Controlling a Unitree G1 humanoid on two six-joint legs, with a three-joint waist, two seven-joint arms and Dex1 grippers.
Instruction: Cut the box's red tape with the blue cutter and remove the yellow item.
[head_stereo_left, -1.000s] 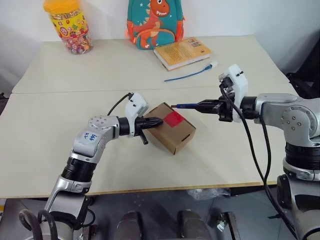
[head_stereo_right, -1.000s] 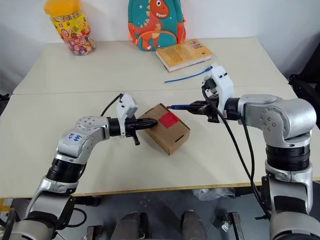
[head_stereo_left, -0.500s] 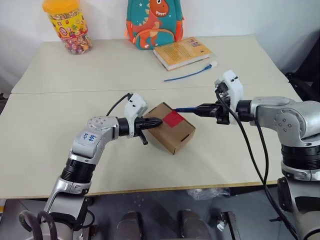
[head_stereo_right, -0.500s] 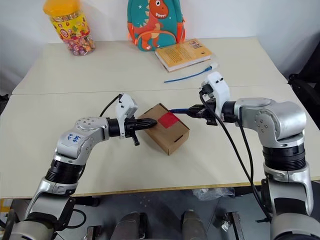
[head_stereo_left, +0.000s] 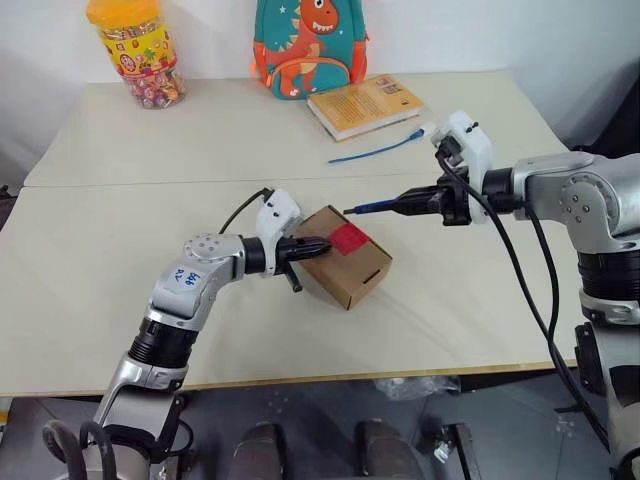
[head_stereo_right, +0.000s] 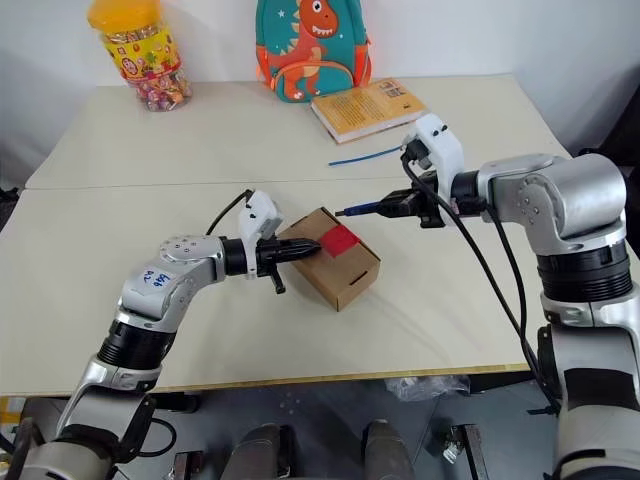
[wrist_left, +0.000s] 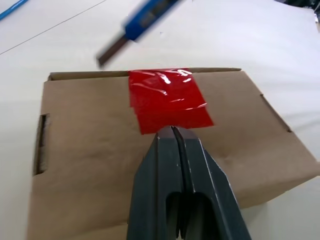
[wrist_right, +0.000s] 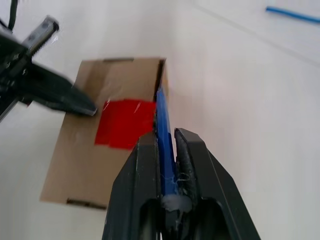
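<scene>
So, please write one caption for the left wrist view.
Shut left gripper presses on the box beside the red tape; the blue cutter hovers above.

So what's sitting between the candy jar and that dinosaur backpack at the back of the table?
Nothing. In the left eye view the stretch of table between the candy jar and the backpack is bare tabletop against the white wall.

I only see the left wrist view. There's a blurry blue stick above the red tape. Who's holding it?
Observer: The right gripper holds it, jaws shut on it. It's the blue cutter.
Operator: What's lying on the table behind it?
Observer: A thin blue cable with a white plug, and a yellow-orange book past that.
Operator: Anything fun farther back?
Observer: A dinosaur backpack and a yellow-lidded candy jar stand at the far edge.
</scene>
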